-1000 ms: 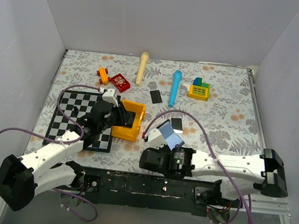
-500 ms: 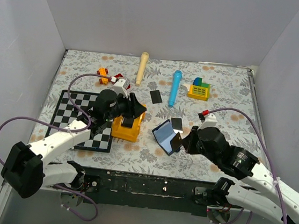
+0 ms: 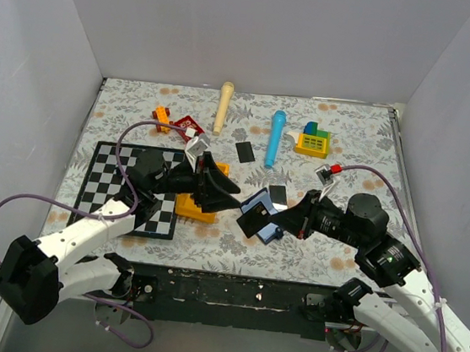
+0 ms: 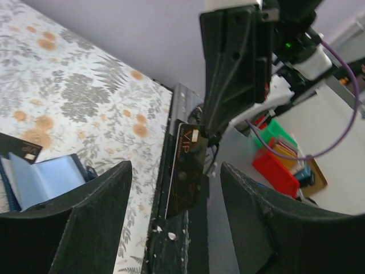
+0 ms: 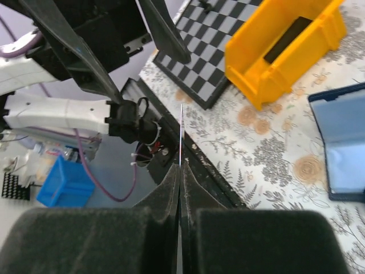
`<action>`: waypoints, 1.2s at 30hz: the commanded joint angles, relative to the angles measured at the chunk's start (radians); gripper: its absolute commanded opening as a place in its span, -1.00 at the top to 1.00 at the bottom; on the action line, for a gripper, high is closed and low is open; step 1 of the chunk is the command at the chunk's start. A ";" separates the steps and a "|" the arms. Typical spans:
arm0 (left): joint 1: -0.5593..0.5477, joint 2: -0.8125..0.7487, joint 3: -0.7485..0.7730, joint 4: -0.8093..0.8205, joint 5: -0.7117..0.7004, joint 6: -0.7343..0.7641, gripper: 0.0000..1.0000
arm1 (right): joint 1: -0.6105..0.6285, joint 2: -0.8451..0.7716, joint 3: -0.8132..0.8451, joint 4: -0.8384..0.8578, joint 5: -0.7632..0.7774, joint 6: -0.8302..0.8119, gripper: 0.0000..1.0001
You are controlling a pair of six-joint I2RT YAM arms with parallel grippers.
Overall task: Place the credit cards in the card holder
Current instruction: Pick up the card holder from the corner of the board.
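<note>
My right gripper (image 3: 274, 224) is shut on a credit card (image 3: 254, 222), black and held upright high above the open card holder (image 3: 267, 205). In the right wrist view the card (image 5: 181, 134) shows edge-on, rising from the closed fingertips of the right gripper (image 5: 181, 169). My left gripper (image 3: 232, 198) points right at this card with its jaws open. In the left wrist view the card (image 4: 190, 171) hangs in the gap of the left gripper (image 4: 175, 171), touching neither finger. The holder's light blue inside (image 4: 48, 181) faces up. A second card (image 3: 278, 194) lies beside it.
A yellow bin (image 3: 201, 196) stands under the left wrist, next to a chessboard (image 3: 119, 190). Another black card (image 3: 244, 151) lies farther back. A blue cylinder (image 3: 274, 137), a wooden peg (image 3: 223, 107), a toy phone (image 3: 314, 141) and small red and orange pieces (image 3: 188, 126) line the back.
The right arm has risen and now holds the card out to the left. The left gripper has moved right past the bin and opened wider.
</note>
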 commanded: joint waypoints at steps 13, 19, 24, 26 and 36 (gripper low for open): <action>-0.122 0.017 0.036 -0.021 0.187 0.070 -0.06 | -0.056 0.008 -0.002 0.195 -0.286 0.036 0.97; -0.155 0.069 0.063 0.011 0.172 0.048 1.00 | -0.055 0.003 -0.009 0.189 -0.280 0.029 0.97; -0.157 0.066 0.040 0.030 0.075 0.015 1.00 | -0.058 -0.035 -0.009 0.166 -0.229 0.001 -0.10; -0.155 0.054 0.012 0.085 0.009 -0.033 1.00 | -0.058 -0.047 -0.022 0.178 -0.208 0.001 -0.25; -0.185 0.084 -0.148 0.579 -0.269 -0.412 1.00 | -0.058 -0.020 -0.068 0.338 -0.145 0.036 -0.30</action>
